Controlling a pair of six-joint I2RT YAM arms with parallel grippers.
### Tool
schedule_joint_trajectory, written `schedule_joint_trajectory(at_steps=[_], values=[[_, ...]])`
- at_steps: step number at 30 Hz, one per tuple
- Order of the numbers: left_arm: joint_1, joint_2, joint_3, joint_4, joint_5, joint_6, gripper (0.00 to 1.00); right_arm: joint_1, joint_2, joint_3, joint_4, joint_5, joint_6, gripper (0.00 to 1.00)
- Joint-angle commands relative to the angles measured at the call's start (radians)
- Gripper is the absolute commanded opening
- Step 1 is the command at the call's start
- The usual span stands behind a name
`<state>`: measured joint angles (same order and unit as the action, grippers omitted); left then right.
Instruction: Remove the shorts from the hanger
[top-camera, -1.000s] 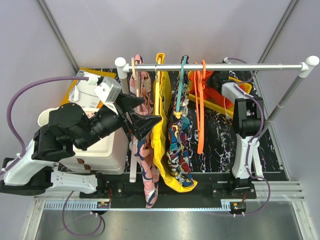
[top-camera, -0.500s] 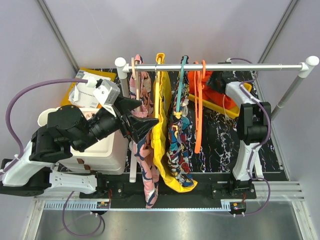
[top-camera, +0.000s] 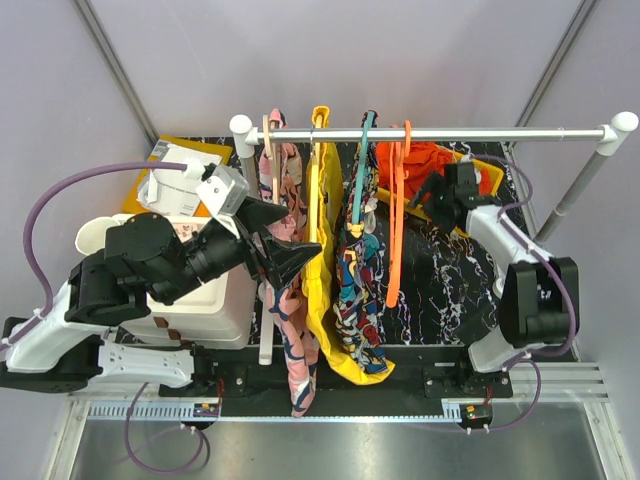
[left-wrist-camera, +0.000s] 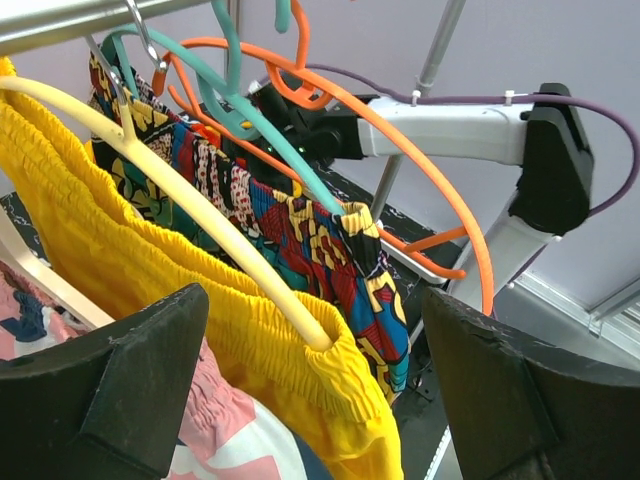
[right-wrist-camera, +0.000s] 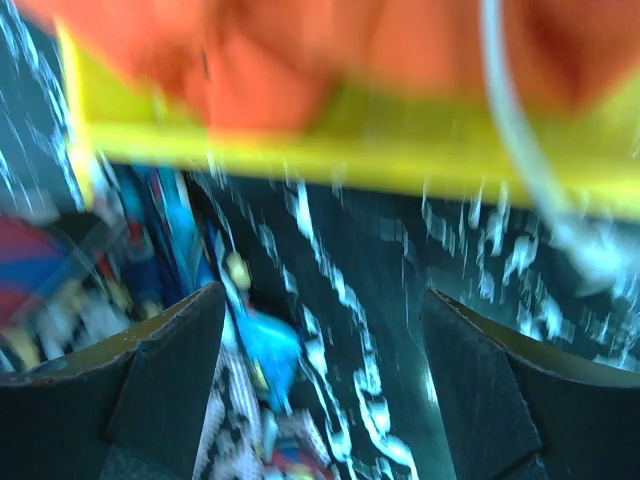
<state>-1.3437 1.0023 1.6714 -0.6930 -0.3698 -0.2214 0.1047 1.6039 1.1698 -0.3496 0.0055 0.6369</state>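
- The shorts (top-camera: 418, 158) lie bunched in the yellow bin (top-camera: 484, 174) at the back right, under the rail (top-camera: 500, 132). They are off the hanger (top-camera: 397, 240), which dangles bare from the rail just right of the teal hanger (top-camera: 362, 170)
- Right gripper (top-camera: 442, 192) hovers at the bin's near edge, fingers spread wide with nothing between them
- Its own camera shows blurred orange cloth above the yellow rim, and the marbled table (top-camera: 440, 285) and some patterned cloth below, so it looks clear of the fabric, and I'd say that pose fits a drop into the bin
- Left gripper (top-camera: 288, 246) sits over on the left of the rack, jaws gaping and gripping nothing, with the yellow garment (top-camera: 322, 270) hanging just beyond its fingertips, untouched as far as I can tell
- That left gripper reads as parked out of the way, leaving the right side of the rail free
- My call: the job looks as good as done, and what's left is for the right gripper to pull clear without snagging the cloth or the hanger's loop
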Motion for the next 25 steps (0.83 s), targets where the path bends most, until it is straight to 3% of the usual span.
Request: schedule_joint_trajectory(at_steps=[1, 9, 17, 22, 25], values=[[-0.005, -0.063, -0.027, 0.041, 0.011, 0.001, 0.92, 0.1, -0.194, -0.137, 0.026, -0.065, 0.012, 0.87], [-0.005, -0.155, -0.153, 0.043, -0.021, -0.038, 0.92, 0.15, -0.638, -0.415, -0.021, -0.2, 0.089, 1.0], [-0.005, -0.283, -0.297, 0.078, -0.015, -0.108, 0.93, 0.153, -1.148, -0.403, -0.325, -0.161, 0.112, 1.0], [-0.005, -0.323, -0.344, 0.096, 0.005, -0.153, 0.93, 0.151, -1.223, -0.354, -0.457, -0.163, 0.136, 1.0], [-0.005, -0.349, -0.372, 0.136, 0.06, -0.183, 0.93, 0.151, -1.257, -0.322, -0.462, -0.24, 0.139, 1.0]])
